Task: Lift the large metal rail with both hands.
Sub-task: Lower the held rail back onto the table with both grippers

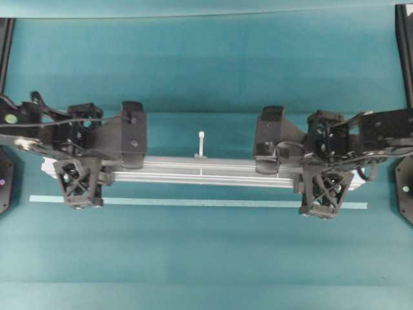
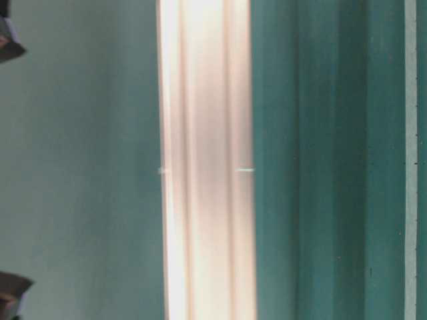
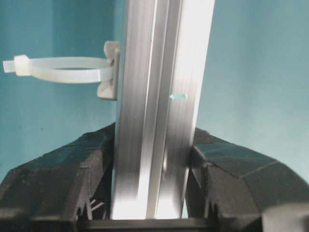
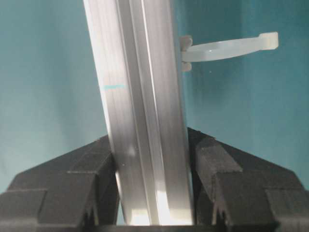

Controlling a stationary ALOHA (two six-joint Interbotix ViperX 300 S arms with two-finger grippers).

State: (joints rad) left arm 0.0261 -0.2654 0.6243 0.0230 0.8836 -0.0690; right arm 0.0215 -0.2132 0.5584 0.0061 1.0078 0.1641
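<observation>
The large metal rail (image 1: 200, 172) is a long silver grooved bar lying left to right across the teal table, and it appears raised off the surface. A white zip tie (image 1: 202, 145) sticks out of its far side at the middle. My left gripper (image 1: 106, 165) is shut on the rail near its left end. In the left wrist view the pads (image 3: 96, 164) press both sides of the rail (image 3: 159, 72), beside a zip tie loop (image 3: 63, 70). My right gripper (image 1: 297, 166) is shut on the rail (image 4: 137, 72) near its right end, its pads (image 4: 212, 164) tight against it. In the table-level view the rail (image 2: 207, 160) is a bright blurred band.
A thin pale tape strip (image 1: 193, 202) lies flat on the table just in front of the rail, nearly as long; the same tape strip (image 2: 410, 160) shows in the table-level view. Black frame posts stand at the far left (image 1: 5, 51) and far right (image 1: 404, 51) edges.
</observation>
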